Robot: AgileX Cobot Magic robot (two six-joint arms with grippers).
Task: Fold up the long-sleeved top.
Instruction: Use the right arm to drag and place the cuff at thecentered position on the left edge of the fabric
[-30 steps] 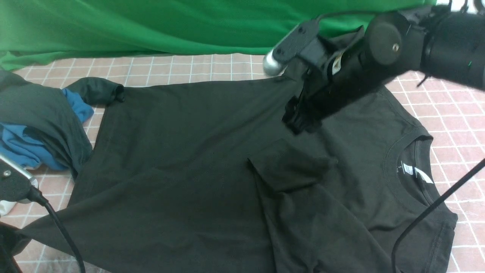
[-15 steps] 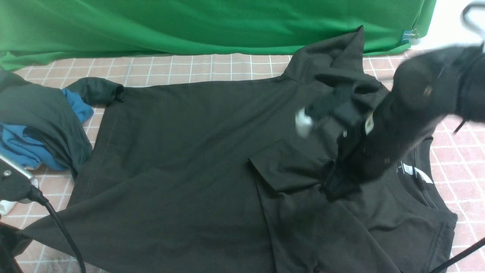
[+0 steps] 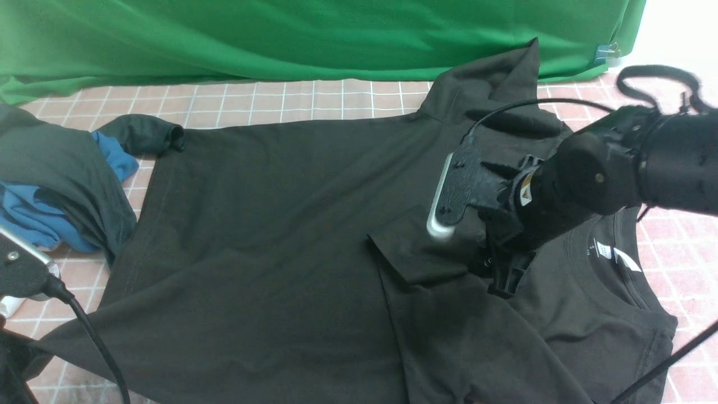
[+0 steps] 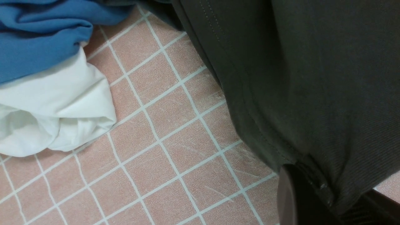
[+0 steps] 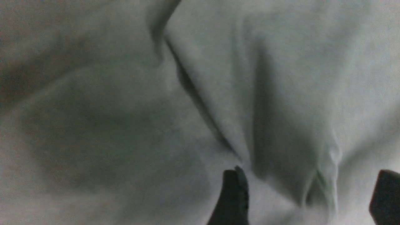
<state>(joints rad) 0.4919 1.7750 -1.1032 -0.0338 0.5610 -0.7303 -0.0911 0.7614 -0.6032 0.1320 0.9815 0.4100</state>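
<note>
Long-sleeved top (image 3: pixel 269 224), white neck print (image 3: pixel 617 255) unreadable: left hand (image 4: pixel 331 203) pinches hem (image 4: pixel 250 125), right hand (image 5: pixel 307 200) spread wide.

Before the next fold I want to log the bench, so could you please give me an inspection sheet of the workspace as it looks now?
Surface: pink tiled table cover, mostly under clothes.
Job's things: black top spread out, one sleeve folded across the chest.
Clutter: dark grey garment bunched with blue cloth; white cloth beside them.
Grippers: left gripper shut on the top's hem; right gripper open, fingers apart just over the fabric.
Cables: black cable at the left arm; second black cable crossing the top's near right corner.
Surroundings: green backdrop behind.
</note>
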